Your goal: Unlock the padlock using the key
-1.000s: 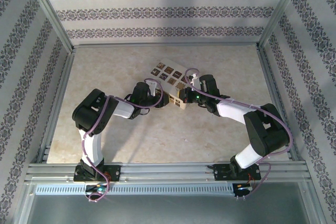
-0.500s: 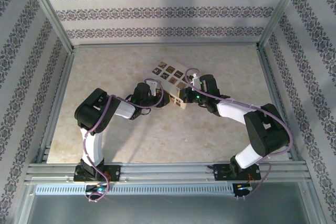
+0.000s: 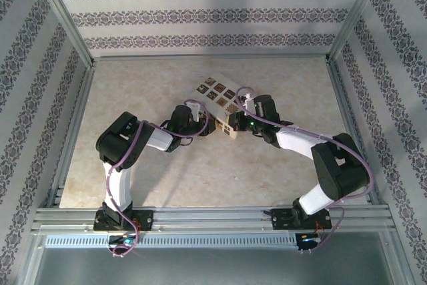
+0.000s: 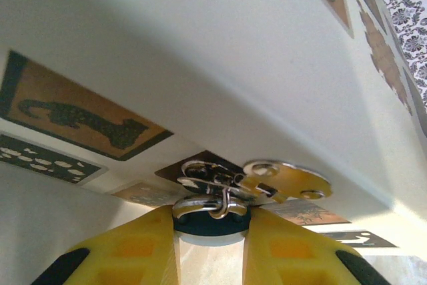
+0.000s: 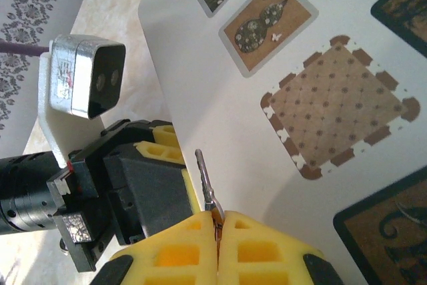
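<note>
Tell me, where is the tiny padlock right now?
In the left wrist view it's at the bottom middle: the padlock sits between the left gripper's yellow fingers, just under the gold latch on the cream box.

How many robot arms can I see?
2. The left arm stands on the left, the right arm on the right; both reach toward the box in the middle of the table.

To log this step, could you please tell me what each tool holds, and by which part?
Right tool pinches the key by one end, rest protruding. Left tool straddles the padlock body; grip uncertain.
</note>
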